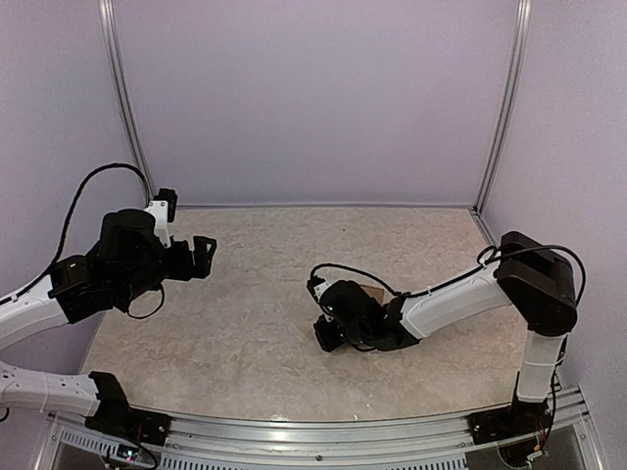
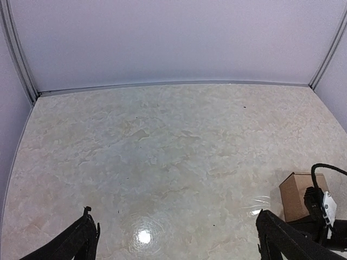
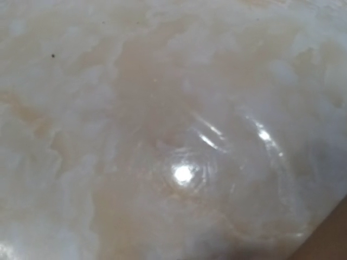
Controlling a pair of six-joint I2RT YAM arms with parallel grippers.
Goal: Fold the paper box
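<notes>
**Operator:** Where is the box?

**Helper:** The small brown cardboard paper box (image 2: 295, 195) stands on the pale, shiny, stone-look table (image 1: 245, 333), a bit right of the middle. It looks like a little cube, so I think most of the folding is done (I can't see its top flaps).

**Operator:** And my grippers?

**Helper:** Your left gripper (image 2: 173, 214) is spread wide and holds nothing. It hangs over on the left, well apart from the box. Your right gripper (image 1: 327, 338) is closed tight on nothing, low at the table, near the box on its near-left side.

**Operator:** What could go wrong?

**Helper:** Your white and black right arm (image 1: 446, 294) lies just beside the box. If you swing it sideways, it may push the box away or tip it. If you press down, you may squash it. The thin black cable (image 2: 313, 176) could snag a corner too. The left gripper is too far off to steady anything.

**Operator:** Which view helps most?

**Helper:** The top view shows both arms, but only a tiny brown bit of the box behind the right arm. The left wrist view shows the box's sides clearly. The right wrist view is just blurry table with glare. There is a brown edge at one corner, and I cannot tell if that is the box.
</notes>
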